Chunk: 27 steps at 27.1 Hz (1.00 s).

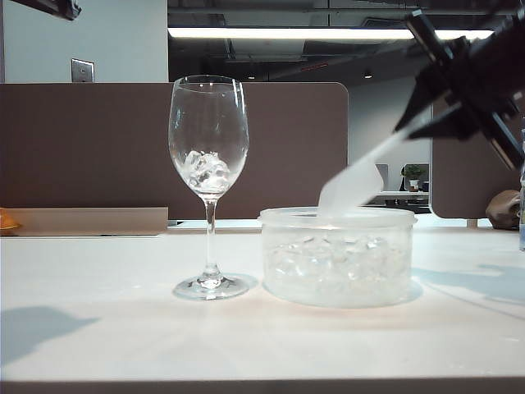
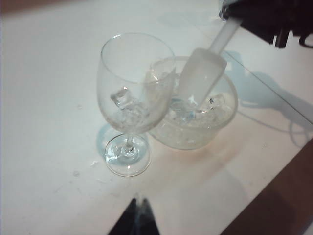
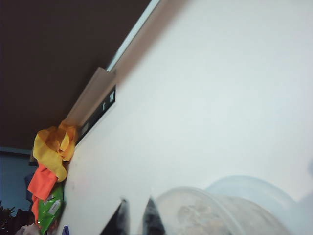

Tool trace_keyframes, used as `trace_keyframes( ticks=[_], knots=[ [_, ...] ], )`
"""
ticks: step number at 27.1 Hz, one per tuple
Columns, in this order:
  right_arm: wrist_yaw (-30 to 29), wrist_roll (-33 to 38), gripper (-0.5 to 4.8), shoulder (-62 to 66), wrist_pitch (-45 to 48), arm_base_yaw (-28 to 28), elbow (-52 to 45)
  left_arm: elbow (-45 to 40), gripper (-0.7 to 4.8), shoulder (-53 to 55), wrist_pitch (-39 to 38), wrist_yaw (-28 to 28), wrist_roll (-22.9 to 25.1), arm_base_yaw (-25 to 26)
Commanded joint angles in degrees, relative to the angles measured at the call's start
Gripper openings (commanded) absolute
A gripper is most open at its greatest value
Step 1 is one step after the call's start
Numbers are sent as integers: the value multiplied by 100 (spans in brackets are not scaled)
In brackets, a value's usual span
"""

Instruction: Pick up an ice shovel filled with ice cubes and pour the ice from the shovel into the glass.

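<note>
The glass stands upright on the white table, with a few ice cubes in its bowl. Close on its right is a round plastic tub of ice. My right gripper is high on the right, shut on the thin handle of the ice shovel. The scoop slants down with its mouth at the tub's rim, and what it holds is hidden. My left gripper is shut and empty, hovering short of the glass's foot.
A brown partition runs behind the table. Crumpled yellow, orange and green wrappers lie off the table's far left end. A bottle edge shows at the far right. The table's dark front edge passes near the tub.
</note>
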Motion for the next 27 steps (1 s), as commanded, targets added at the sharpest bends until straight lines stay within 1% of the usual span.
trace_keyframes(
  ticks=[1,5,8,12,14,16,17,21,22,23,27],
  knots=[
    [9,341,-5,101,852,2,-297,15,-5,-11,66,0,4,4],
    [-57,804,-5,466,1637,2,-516,15,-5,-11,68,4,2,2],
    [-199,1165,-5,986,2387,7,-579,15,-5,-11,66,2,4,2],
    [-197,1137,-4,1143,2409,11,-584,15,-6,-11,68,2,4,2],
    [-205,1113,79,1152,2361,9,-584,15,-5,-11,68,2,4,2],
    [-205,1051,118,1152,2341,9,-586,15,-5,-9,68,2,4,2],
    [-205,975,153,1152,2341,9,-586,15,-5,-7,68,2,4,2],
    [-138,942,341,1152,2310,-7,-586,15,-5,-7,68,2,4,2],
    [-83,942,354,1141,2269,-13,-586,15,-5,-7,68,2,4,2],
    [-26,935,356,1119,2227,-33,-586,15,-5,-7,68,2,4,2],
    [494,487,355,876,1921,-138,-586,15,-5,-7,68,2,4,2]
  ],
)
